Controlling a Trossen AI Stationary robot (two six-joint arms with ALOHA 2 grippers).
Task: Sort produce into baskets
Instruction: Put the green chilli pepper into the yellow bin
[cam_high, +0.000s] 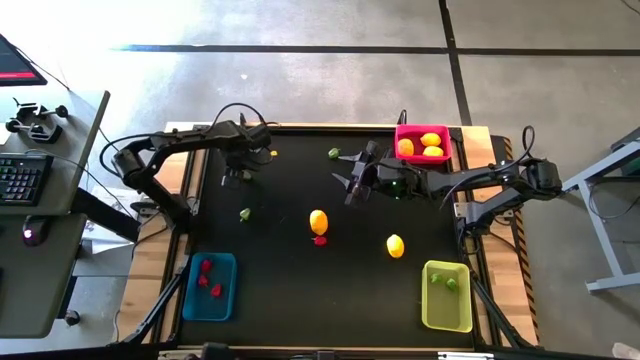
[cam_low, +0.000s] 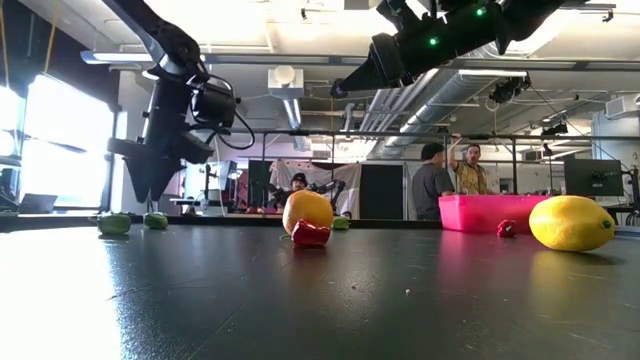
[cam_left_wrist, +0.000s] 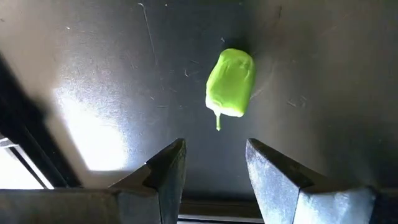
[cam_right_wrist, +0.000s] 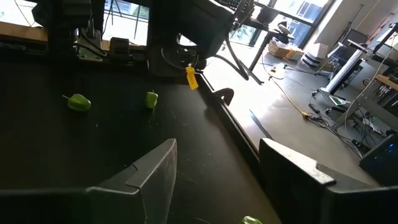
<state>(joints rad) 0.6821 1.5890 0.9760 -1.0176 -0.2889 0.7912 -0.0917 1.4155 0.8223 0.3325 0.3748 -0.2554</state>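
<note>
Left gripper (cam_left_wrist: 214, 163) over green pepper (cam_left_wrist: 230, 82), fingers spread, empty. Next: drop down, pinch it. Right gripper (cam_right_wrist: 217, 165) waits, fingers spread.

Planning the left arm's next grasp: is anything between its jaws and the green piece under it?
Nothing visible. The left gripper is open, and only bare black mat separates it from the green piece, which lies alone with no other produce beside it.

Produce still scattered on my mat, three baskets partly filled

Pink basket (cam_high: 422, 131) at 1 o'clock holds lemons (cam_high: 431, 140); blue basket (cam_high: 209, 303) at 7 reds; yellow-green basket (cam_high: 446, 310) at 5 greens.
</note>
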